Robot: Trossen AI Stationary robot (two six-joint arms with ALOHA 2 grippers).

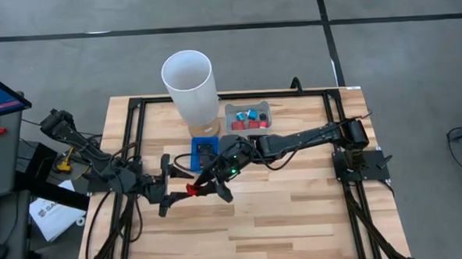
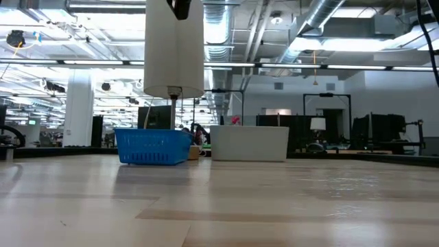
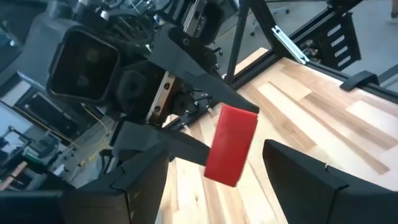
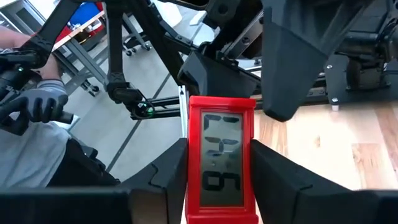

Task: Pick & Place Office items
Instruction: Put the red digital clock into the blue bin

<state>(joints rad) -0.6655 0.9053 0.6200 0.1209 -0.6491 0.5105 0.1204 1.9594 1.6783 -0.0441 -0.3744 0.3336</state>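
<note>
Above the worktop, the right tool gripped a red timer between its fingers. The left tool, fingers spread, flanked the timer without touching.

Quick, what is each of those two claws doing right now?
Left gripper: open, fingers either side of the red timer, not gripping it.
Right gripper: closed on the red timer.

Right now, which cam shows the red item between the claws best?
Right wrist view: the red item stands face-on, its display digits legible, between the right claw fingers. Left wrist view shows its plain red side, with the left claw open around it. High view gives a small red speck. Low view misses it.
</note>
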